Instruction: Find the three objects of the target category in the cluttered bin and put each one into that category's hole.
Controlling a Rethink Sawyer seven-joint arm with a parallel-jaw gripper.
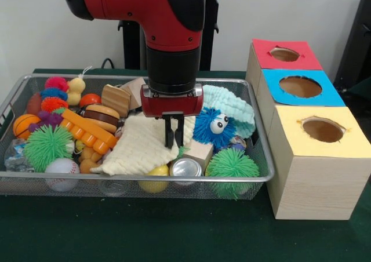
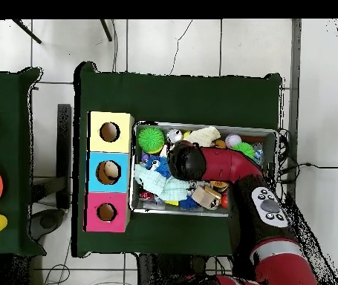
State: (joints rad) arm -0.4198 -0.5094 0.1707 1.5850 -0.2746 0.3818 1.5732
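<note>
A wire-mesh bin [image 1: 17, 94] [image 2: 270, 132] holds a jumble of toys. My gripper [image 1: 174, 139] hangs straight down over the bin's middle, shut, with its tips at the right edge of a pale yellow cloth [image 1: 139, 149]; I cannot tell whether cloth is pinched. Right of the tips sits a blue fuzzy toy with eyes [image 1: 213, 126] and a mint cloth [image 1: 232, 108]. Below them are a wooden block [image 1: 200, 152], a metal can [image 1: 186, 168] and a green spiky ball [image 1: 232, 164]. In the overhead view the arm hides the gripper.
Beside the bin stand three wooden boxes with holes: red [image 1: 284, 54] [image 2: 106, 212], blue [image 1: 300, 86] [image 2: 108, 172], yellow [image 1: 322, 130] [image 2: 110, 132]. The bin's left half holds another green spiky ball [image 1: 47, 146], a baseball [image 1: 62, 169], a basketball [image 1: 24, 124], a toy burger [image 1: 101, 117] and an orange plastic piece [image 1: 87, 131].
</note>
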